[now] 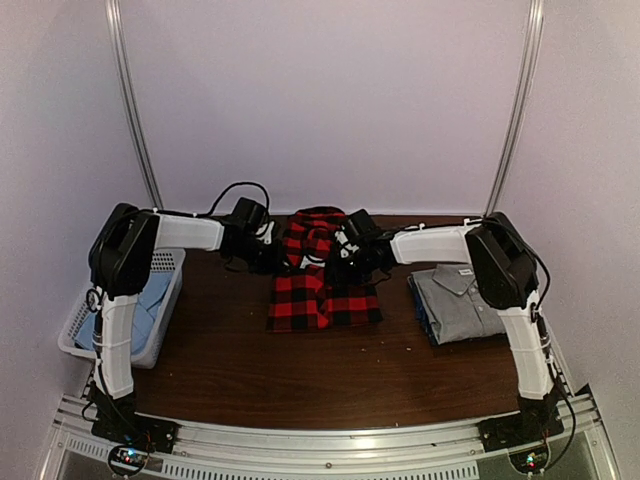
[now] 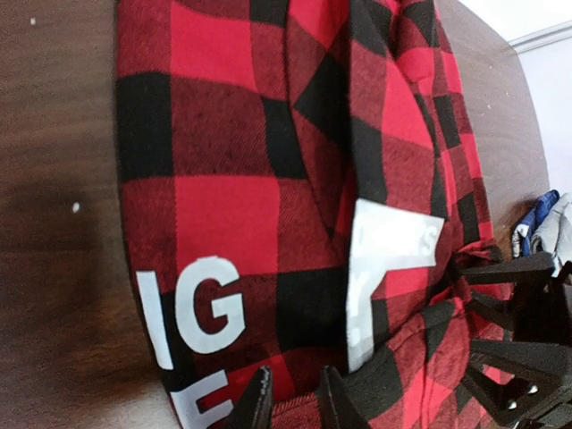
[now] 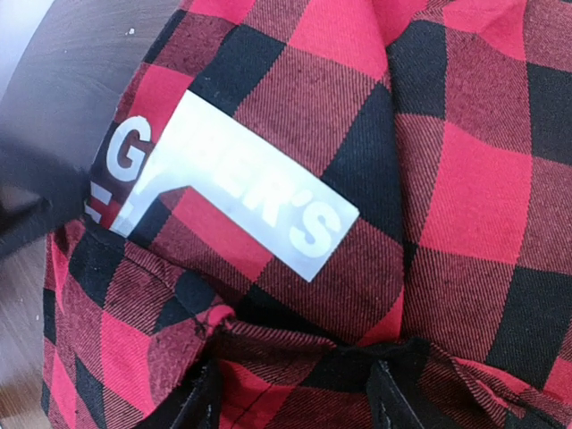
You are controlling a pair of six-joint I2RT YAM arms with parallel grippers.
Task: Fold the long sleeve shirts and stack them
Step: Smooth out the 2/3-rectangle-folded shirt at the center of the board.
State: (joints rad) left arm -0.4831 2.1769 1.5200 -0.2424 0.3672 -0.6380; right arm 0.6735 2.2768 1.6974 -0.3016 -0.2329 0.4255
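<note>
The red-and-black check flannel shirt (image 1: pixel 325 295) lies mid-table, its far part raised and bunched between my two grippers. White block letters on it show in the left wrist view (image 2: pixel 206 308) and the right wrist view (image 3: pixel 241 192). My left gripper (image 1: pixel 278 255) is at the shirt's left edge, its jaws nearly together on the hem (image 2: pixel 297 402). My right gripper (image 1: pixel 342 262) is at the shirt's right side, with a thick bunch of flannel between its fingers (image 3: pixel 293 402). The grey collared shirt (image 1: pixel 460 300) lies folded at the right, away from both grippers.
A white plastic basket (image 1: pixel 75 325) holding light blue cloth (image 1: pixel 150 300) stands at the table's left edge. The brown table (image 1: pixel 250 370) ends at a wall close behind the flannel. Blue cloth shows under the grey shirt's left edge (image 1: pixel 418 300).
</note>
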